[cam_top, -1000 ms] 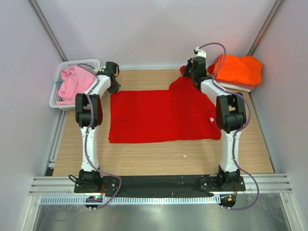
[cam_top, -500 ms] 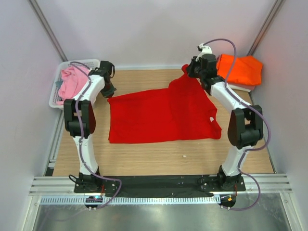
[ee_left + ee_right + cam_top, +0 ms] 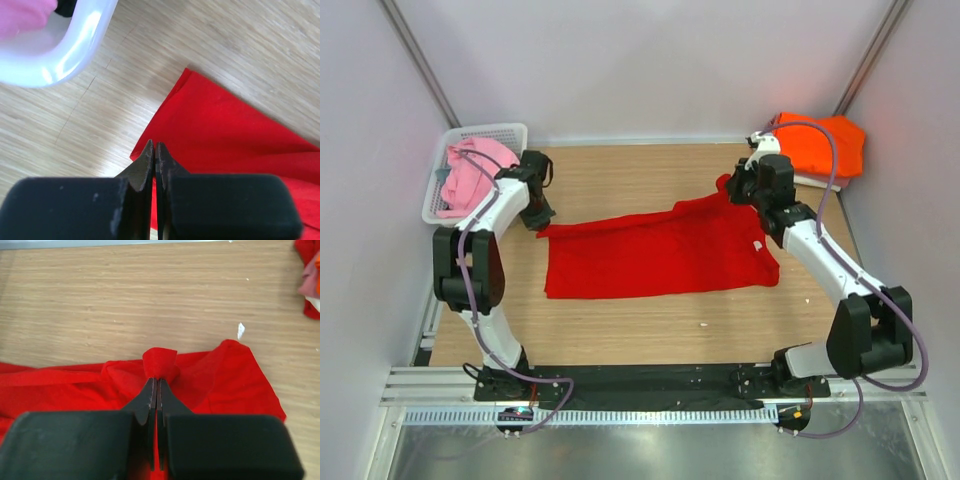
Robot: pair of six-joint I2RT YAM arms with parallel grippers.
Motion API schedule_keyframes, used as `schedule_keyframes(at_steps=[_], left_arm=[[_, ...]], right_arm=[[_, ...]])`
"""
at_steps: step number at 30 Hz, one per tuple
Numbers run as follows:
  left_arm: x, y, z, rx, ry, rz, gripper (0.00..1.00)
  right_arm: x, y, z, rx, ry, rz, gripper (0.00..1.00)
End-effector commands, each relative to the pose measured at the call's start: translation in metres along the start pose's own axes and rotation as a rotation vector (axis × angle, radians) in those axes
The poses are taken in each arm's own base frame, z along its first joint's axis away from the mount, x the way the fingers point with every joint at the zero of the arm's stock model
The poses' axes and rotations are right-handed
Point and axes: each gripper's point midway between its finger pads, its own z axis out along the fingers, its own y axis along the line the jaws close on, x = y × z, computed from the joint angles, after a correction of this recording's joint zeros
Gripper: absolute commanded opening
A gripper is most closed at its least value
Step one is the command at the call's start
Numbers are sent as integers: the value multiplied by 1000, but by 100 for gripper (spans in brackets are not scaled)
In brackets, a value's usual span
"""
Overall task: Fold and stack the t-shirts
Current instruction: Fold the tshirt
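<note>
We're mid-fold on the red tee [image 3: 655, 255], lying mid-table [image 3: 620, 325] — left gripper [image 3: 155, 150] pinched tight on its far-left corner, right gripper [image 3: 157, 385] pinched on a bunch of its far-right edge. Orange tee [image 3: 820, 145] looks folded, far right. Pink tee [image 3: 470, 175] sits crumpled in the basket [image 3: 485, 131] — we judge most work left.

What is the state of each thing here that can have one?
red t-shirt, partly spread, far edge held at both ends
left gripper, shut on the red t-shirt's corner
right gripper, shut on a bunch of its far edge
orange t-shirt, looks folded, far right
pink t-shirt, crumpled in the basket
</note>
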Motion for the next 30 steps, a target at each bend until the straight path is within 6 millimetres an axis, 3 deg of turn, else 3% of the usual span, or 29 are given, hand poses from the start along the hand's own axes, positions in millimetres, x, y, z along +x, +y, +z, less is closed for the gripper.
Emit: schedule_keyframes(at_steps=[1,3,11,12,21,27,30], left_arm=[[-7,0,-22,36,-67,4,0],[-4,1,-25,34,-70,11,0],[9,-3,-28,31,-69,46,0],[10,-4,-28,30,-70,51,0],[23,-1,-30,-14,-57,92,0],[51,18,-37,-59,-21,118,0],[79,37,-38,-95,44,132,0]], right_arm=[[-10,-8,-24,54,-60,-9,2],[-14,-18,-37,117,-87,2,2],[3,-51,-74,307,-119,71,2],[-4,-54,-85,326,-156,85,1],[8,-54,-104,323,-159,116,2],[45,-80,-112,465,-116,197,1],[72,-101,-117,609,-58,259,13]])
